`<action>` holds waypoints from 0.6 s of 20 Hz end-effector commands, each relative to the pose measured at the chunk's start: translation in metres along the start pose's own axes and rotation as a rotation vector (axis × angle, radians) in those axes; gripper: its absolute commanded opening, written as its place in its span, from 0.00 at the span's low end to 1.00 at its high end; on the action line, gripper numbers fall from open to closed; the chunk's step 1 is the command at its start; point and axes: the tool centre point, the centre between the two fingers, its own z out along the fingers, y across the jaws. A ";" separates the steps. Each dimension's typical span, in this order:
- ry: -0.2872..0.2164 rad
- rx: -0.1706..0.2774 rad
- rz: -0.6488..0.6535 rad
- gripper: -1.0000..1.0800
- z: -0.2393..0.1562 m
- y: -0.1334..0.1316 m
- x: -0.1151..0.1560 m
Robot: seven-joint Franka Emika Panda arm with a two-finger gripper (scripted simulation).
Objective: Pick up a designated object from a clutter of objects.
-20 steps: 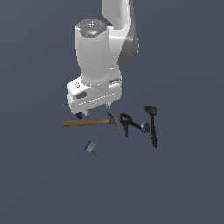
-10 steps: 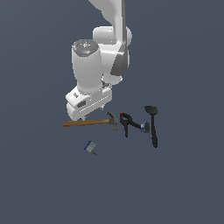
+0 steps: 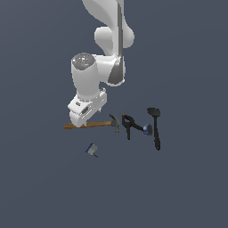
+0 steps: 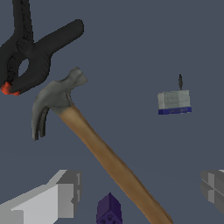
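Note:
The hammer (image 3: 91, 125) lies flat, its brown wooden handle pointing to the exterior view's left and its dark grey claw head (image 3: 116, 122) to the right. In the wrist view the handle (image 4: 105, 159) runs diagonally from the head (image 4: 52, 100). My gripper (image 3: 80, 121) hovers low over the handle's middle; its fingertips show just below the white hand in the exterior view. In the wrist view my gripper (image 4: 135, 192) is open, with one grey finger (image 4: 61, 194) on each side of the handle, not touching it.
A black clamp (image 3: 129, 126) lies just beyond the hammer head, also in the wrist view (image 4: 30, 57). A small blue item (image 3: 147, 129) and a black spoon (image 3: 156, 127) lie further right. A grey-blue piece (image 3: 92, 150) (image 4: 174, 102) and a tiny purple block (image 4: 108, 211) lie near the handle.
The arm has come down and shifted to the exterior view's left, bringing the hand low over the hammer's handle. The objects have not moved.

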 end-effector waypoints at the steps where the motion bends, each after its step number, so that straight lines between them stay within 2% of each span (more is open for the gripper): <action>1: 0.002 0.002 -0.061 0.96 0.011 -0.003 -0.007; 12: 0.021 0.014 -0.324 0.96 0.053 -0.022 -0.033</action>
